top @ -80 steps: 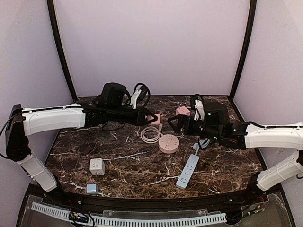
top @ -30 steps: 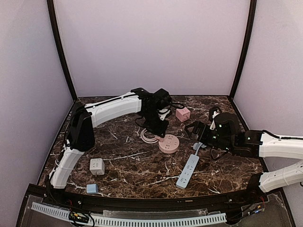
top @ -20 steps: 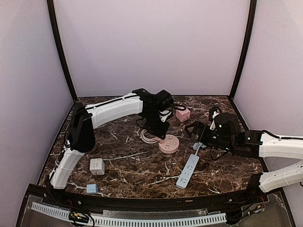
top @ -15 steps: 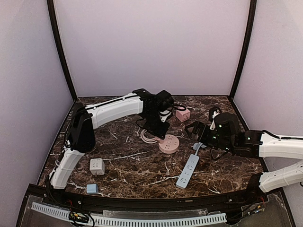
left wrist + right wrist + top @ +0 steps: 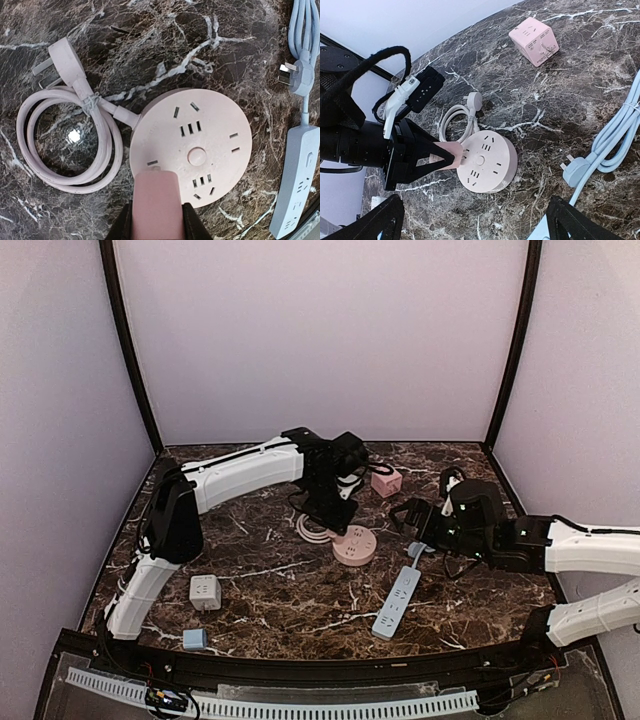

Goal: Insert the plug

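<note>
Seemingly mid-insertion: grips the pink plug [image 5: 155,202] with the left fingers [image 5: 193,229] clamped on its flanks, and holds it at the left rim of the round pink hub [image 5: 192,145] at mid-counter [image 5: 270,590]. Cannot tell of prongs in a socket or not. Reckons the pickup done, with lining up and pressing home left to do. Holds the right fingers [image 5: 577,222] spread wide and empty, hovering right of the hub above the blue cord [image 5: 619,127]. Counts one plug in hand, one round hub with one coiled pink cord [image 5: 107,150] on its left, and one blue power strip [image 5: 397,600] at near right with its own blue plug [image 5: 299,77] lying loose. Counts three cube adapters besides: a pink cube [image 5: 386,481] at the far side, a white cube [image 5: 205,591] at near left, a small blue cube [image 5: 194,639] nearest the edge.
</note>
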Controlling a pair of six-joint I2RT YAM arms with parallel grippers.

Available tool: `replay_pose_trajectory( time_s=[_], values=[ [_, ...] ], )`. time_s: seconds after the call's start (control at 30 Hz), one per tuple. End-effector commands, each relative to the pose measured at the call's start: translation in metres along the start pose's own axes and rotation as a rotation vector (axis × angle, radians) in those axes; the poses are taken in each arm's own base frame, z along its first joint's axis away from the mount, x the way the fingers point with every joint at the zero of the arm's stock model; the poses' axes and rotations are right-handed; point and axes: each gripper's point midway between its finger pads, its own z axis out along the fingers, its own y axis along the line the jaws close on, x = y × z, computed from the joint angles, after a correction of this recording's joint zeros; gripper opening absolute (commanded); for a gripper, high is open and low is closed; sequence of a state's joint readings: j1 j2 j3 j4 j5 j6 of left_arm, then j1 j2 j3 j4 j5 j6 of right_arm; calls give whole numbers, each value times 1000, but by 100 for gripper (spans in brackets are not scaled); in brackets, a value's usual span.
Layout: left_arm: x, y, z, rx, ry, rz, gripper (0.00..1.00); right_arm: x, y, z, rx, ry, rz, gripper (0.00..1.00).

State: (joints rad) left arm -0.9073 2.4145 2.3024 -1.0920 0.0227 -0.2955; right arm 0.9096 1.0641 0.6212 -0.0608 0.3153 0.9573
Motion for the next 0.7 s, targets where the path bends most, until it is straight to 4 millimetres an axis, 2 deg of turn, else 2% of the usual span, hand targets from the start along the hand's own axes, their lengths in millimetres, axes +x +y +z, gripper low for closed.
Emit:
replay_pose_trajectory(
  time_s=[0.0,0.27,0.37,0.67],
  values=[
    [37,23,1,-119,146,16,1,2,0,2,6,0,-20,98],
    [68,35,-16,-153,208,38,1,2,1,2,3,1,-26,98],
    [73,37,-21,-156,213,51,1,3,2,3,-1,6,-26,98],
    [75,35,-11,-142,248,96,1,5,4,5,-10,16,-37,98]
  ],
)
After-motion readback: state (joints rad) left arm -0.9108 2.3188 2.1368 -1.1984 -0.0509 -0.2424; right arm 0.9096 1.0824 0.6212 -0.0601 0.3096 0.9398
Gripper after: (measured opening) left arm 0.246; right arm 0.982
